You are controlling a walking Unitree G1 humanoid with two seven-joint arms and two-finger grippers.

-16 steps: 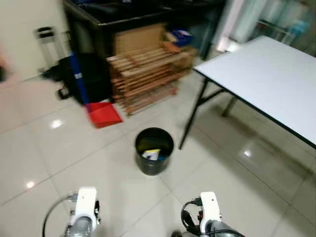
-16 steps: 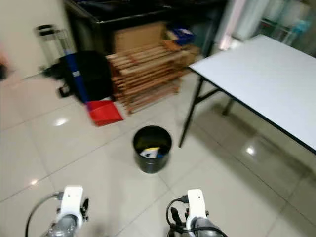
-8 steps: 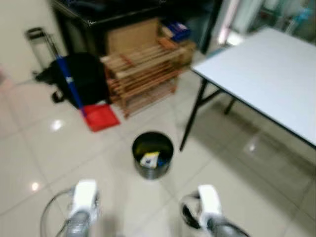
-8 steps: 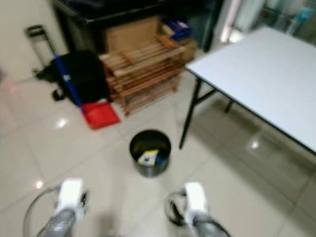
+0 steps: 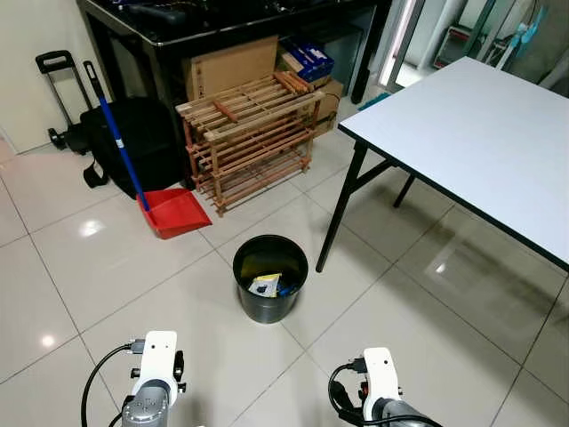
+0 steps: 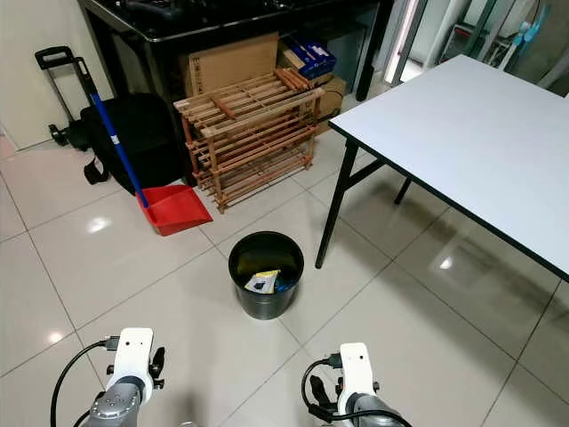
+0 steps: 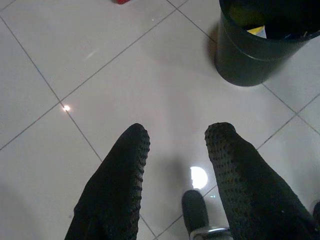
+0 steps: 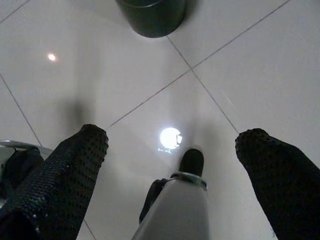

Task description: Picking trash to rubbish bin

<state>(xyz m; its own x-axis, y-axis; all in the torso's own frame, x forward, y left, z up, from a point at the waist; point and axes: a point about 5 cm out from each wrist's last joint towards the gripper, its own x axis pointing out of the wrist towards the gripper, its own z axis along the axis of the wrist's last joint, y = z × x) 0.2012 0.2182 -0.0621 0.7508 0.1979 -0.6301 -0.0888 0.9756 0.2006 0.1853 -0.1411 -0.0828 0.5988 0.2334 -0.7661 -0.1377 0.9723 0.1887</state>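
**Bin on the tiles, both claws empty above the floor**

While no writing can be read anywhere, the round black rubbish bin (image 5: 270, 277) stands upright on the glossy white tiled floor (image 5: 107, 267), its open mouth facing up, just beside the black leg of the white-topped folding worktop (image 5: 480, 133). Inside it lie scraps of trash (image 5: 265, 285), one pale with a yellow patch and something blue next to it; any print on them is too small to make out.

Beyond the bin, a red dustpan with a blue handle (image 5: 173, 210) leans toward a black bag (image 5: 142, 138), with a slatted wooden rack (image 5: 253, 133) next to it and a brown cardboard box (image 5: 233, 64) behind the rack. A black trolley handle (image 5: 53, 67) stands against the wall.

From the head views, the white wrist housings of both silver arms sit low, near the robot and well apart from the bin. From the wrist views comes what the head views lack. The left claw (image 7: 177, 137) hangs released, its dotted black fingers (image 7: 125, 165) spread with bare tile between them, and the bin's wall and rim appear ahead of it. The right claw (image 8: 172, 137) is also released, spread wider, with only the bin's base (image 8: 152, 17) ahead and a bright ceiling-light reflection on the tile between its fingers. Neither claw holds anything.
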